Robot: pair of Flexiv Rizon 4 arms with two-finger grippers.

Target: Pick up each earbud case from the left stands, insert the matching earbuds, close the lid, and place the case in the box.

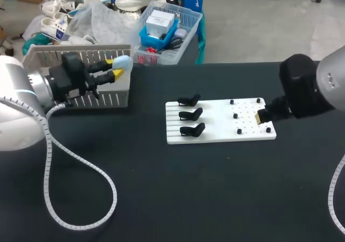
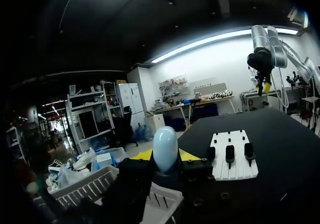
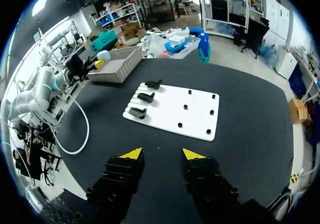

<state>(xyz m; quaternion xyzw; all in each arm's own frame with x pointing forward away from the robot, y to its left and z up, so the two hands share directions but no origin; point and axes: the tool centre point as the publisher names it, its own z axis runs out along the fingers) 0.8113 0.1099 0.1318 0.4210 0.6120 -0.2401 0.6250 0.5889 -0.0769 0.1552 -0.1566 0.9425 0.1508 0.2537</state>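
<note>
Coiled white cable (image 1: 81, 188) trails from the left arm; left gripper (image 1: 116, 68) clamps pale-blue egg-shaped earbud case (image 1: 123, 62) over white slatted plastic basket (image 1: 81, 99) | left wrist: case (image 2: 165, 148) pinched between both yellow tips, basket (image 2: 95, 186) beneath | right wrist: right gripper (image 3: 159, 155) fingers spread apart, white pegged board (image 3: 172, 112) with three black stands (image 3: 145, 97) ahead.
</note>
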